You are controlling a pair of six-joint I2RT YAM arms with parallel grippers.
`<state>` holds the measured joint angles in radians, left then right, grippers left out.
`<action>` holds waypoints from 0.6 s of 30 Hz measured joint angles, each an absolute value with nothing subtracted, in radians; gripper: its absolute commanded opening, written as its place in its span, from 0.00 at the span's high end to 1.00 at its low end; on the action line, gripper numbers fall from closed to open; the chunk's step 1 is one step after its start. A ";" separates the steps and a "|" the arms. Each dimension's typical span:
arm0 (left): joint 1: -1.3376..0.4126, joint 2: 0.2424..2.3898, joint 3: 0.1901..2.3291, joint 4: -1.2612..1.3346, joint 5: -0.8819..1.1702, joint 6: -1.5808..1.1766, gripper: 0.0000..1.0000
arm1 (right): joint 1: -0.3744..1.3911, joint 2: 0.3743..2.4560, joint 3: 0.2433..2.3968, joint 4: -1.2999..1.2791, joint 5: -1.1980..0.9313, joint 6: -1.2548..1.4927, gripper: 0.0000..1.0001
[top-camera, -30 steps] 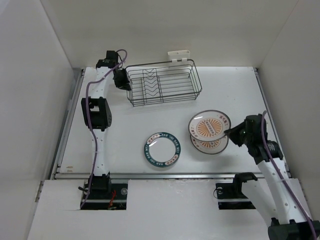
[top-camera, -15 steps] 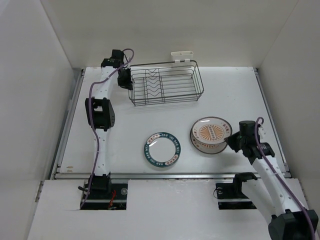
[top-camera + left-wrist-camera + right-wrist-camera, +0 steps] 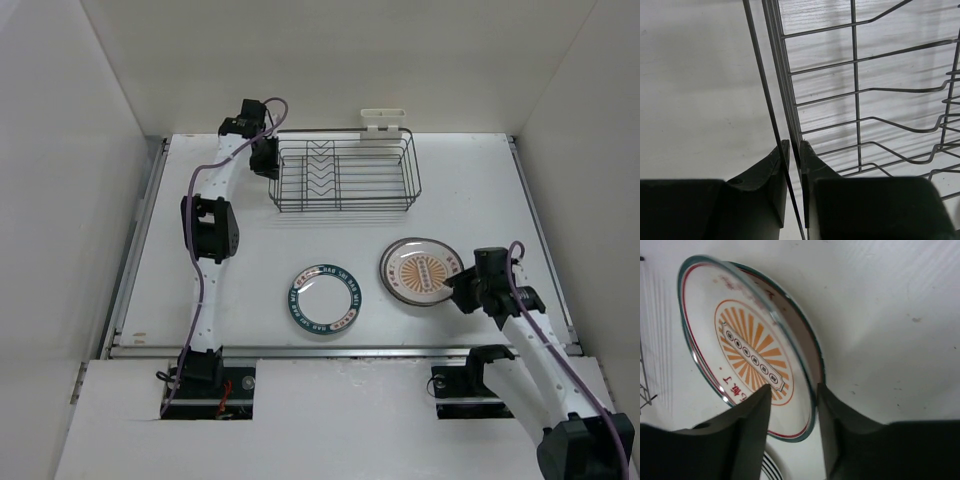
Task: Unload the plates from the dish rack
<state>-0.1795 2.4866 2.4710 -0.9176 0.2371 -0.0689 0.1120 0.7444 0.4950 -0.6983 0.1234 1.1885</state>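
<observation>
The dish rack (image 3: pixel 345 175) of dark wire stands at the back of the table with no plates in it. My left gripper (image 3: pixel 265 158) is shut on the wire of its left end wall; the left wrist view shows the jaws (image 3: pixel 794 145) pinching the rack wire (image 3: pixel 785 75). A plate with a teal ring (image 3: pixel 325 298) lies flat at the centre front. An orange sunburst plate (image 3: pixel 422 270) lies on another plate to its right. My right gripper (image 3: pixel 458 285) is at its near right rim. In the right wrist view the jaws (image 3: pixel 792 387) stand apart astride the sunburst plate's (image 3: pixel 750 350) rim.
A white clip (image 3: pixel 383 120) hangs on the rack's back rim. White walls close in the table on the left, back and right. The rim of a lower plate (image 3: pixel 767 467) shows under the sunburst plate. The table's front edge rail (image 3: pixel 330 350) runs before the arm bases.
My left gripper has dragged the rack to the right. My right gripper has lowered the still tilted sunburst plate onto the plate beneath and its jaws now stand apart.
</observation>
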 measured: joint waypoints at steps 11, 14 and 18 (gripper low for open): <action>-0.193 2.489 2.473 -0.909 0.220 -0.002 0.75 | 0.112 0.863 0.604 -0.837 0.128 1.179 0.33; -0.202 2.489 2.474 -0.909 0.206 0.012 0.68 | 0.112 0.864 0.616 -0.837 0.135 1.163 0.33; -0.214 2.489 2.474 -0.909 0.186 0.028 0.43 | 0.112 0.872 0.631 -0.844 0.148 1.143 0.33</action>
